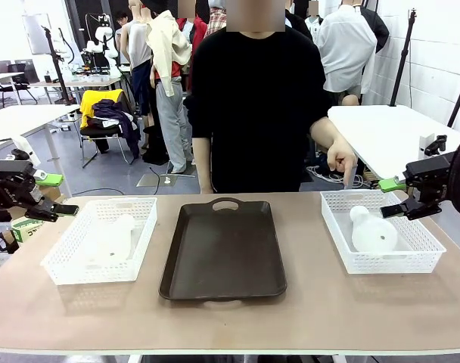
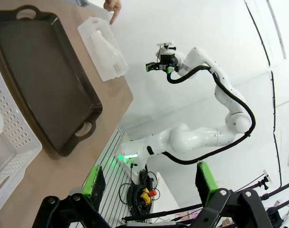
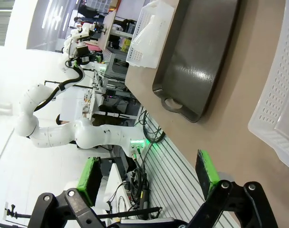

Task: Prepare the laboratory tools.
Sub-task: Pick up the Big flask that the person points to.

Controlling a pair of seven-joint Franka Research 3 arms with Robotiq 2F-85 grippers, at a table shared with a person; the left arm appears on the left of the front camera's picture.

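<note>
1. Two translucent frosted-white conical flasks. The left flask [image 1: 113, 238] sits inside the left white mesh basket [image 1: 94, 274], at 9 o'clock of the dark brown handled tray [image 1: 222, 253]. The right flask [image 1: 372, 231] lies on its side inside the right white mesh basket [image 1: 389, 262], at 3 o'clock.
2. The tray is bare at the centre of the tabletop [image 1: 306, 321]. Judged: nothing is prepared yet, and both flasks remain to be lifted out, probably onto the tray.
3. The left tool [image 1: 56, 195] has its fingers spread and holds nothing; it hangs off the 9 o'clock edge. The right tool [image 1: 393, 197] is likewise spread and empty, just beside the right basket.
4. The person's hand [image 1: 342, 159] points down at the right basket's 12 o'clock rim.
5. Hard to make out: the left flask is faint against the mesh and its pose is uncertain. Both arms are cut off by the picture edges.
</note>
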